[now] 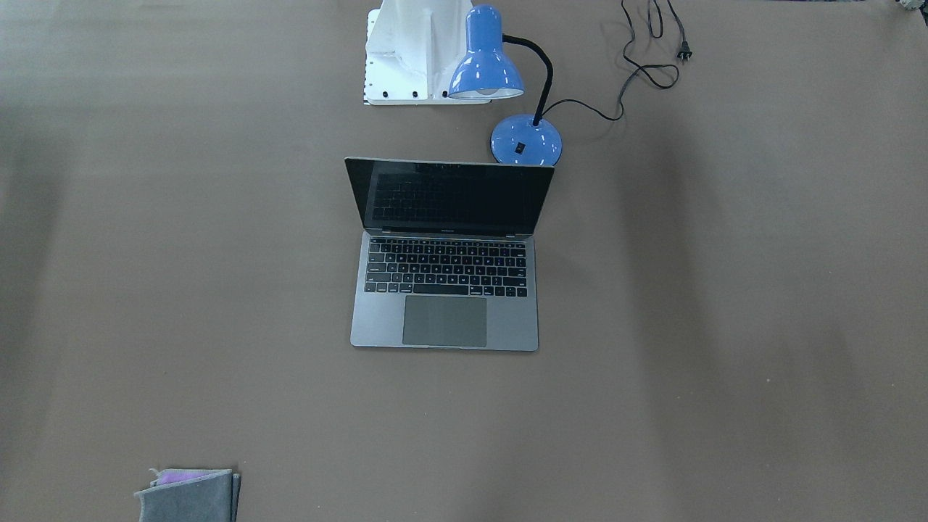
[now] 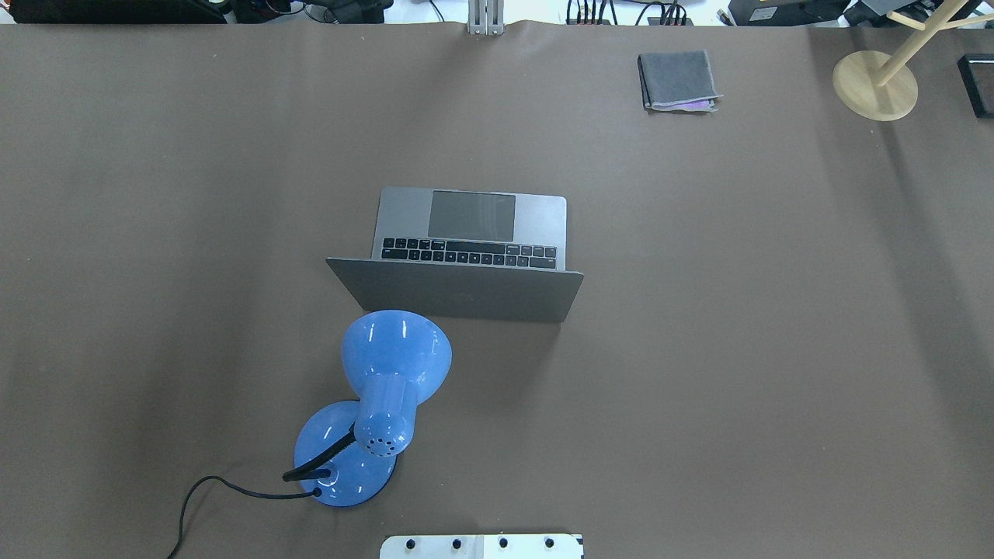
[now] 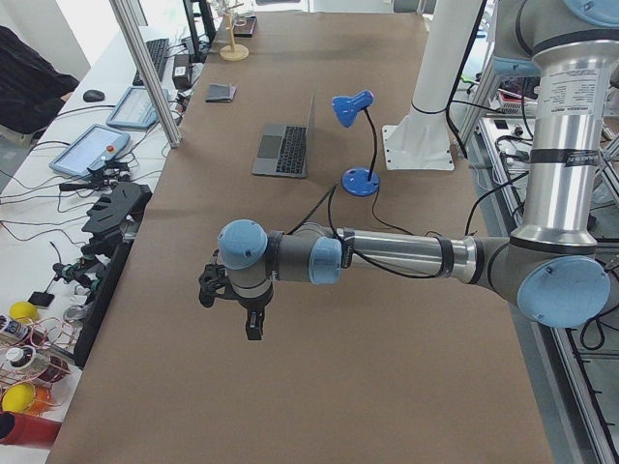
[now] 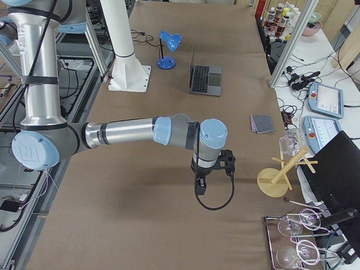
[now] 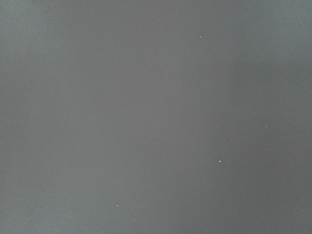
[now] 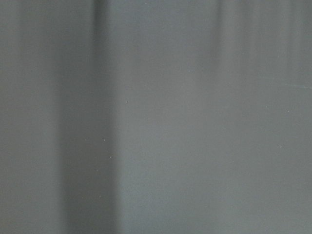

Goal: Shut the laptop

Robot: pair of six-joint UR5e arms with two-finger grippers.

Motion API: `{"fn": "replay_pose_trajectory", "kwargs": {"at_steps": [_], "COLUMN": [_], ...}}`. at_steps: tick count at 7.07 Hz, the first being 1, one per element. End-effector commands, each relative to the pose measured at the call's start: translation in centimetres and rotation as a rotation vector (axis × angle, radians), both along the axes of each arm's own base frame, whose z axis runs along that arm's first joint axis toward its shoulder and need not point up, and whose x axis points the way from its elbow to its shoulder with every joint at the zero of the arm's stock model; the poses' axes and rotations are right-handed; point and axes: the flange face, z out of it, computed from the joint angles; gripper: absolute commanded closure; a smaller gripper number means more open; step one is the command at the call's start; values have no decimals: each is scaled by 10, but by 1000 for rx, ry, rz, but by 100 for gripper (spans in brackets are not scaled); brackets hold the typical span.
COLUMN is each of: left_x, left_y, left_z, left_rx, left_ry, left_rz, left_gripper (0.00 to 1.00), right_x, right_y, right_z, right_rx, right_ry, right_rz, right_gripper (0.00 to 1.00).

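The space-grey laptop [image 1: 444, 319] stands open in the middle of the brown table, its dark screen upright and its keyboard facing away from the robot. Its lid back shows in the overhead view [image 2: 466, 291], and it also shows far off in the exterior left view [image 3: 285, 150] and the exterior right view [image 4: 205, 79]. My left gripper [image 3: 253, 327] hangs over bare table far from the laptop, and I cannot tell its state. My right gripper [image 4: 200, 187] hangs over bare table at the other end, and I cannot tell its state either. Both wrist views show only table.
A blue desk lamp [image 2: 392, 365] stands just behind the laptop lid on the robot's side, its black cord [image 1: 638, 69] trailing off. The white robot base [image 1: 413, 51] is behind it. A folded grey cloth [image 2: 677, 80] and a wooden stand [image 2: 875, 85] lie at the far side.
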Motion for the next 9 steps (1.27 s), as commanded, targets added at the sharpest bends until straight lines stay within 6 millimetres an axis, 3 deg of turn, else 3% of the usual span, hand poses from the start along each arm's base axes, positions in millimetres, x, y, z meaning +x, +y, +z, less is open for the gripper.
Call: {"fn": "replay_pose_trajectory", "kwargs": {"at_steps": [1,4,6,7,8,9], "left_x": [0,0,2,2,6,10], "left_y": [0,0,-6,-9,-27,-76], "left_z": [0,-4,-25,-41,-53,-61], "left_rx": [0,10,54,141,197,154], "left_ry": [0,4,0,-6,-1,16], "left_rz": [0,2,4,19,-12,-35], "left_gripper": [2,2,2,2,2,2], "right_x": [0,0,-1,-3,-11,-37], "right_y": [0,0,-2,-14,-32,-50], "right_z": [-1,-3,-6,-16,-35,-55], "right_rx": [1,6,11,27,44,43], "right_ry": [-2,-1,-2,-4,-16,-45], "right_rz": [0,0,0,-1,-1,-10], "right_gripper": [0,0,0,0,0,0]}}
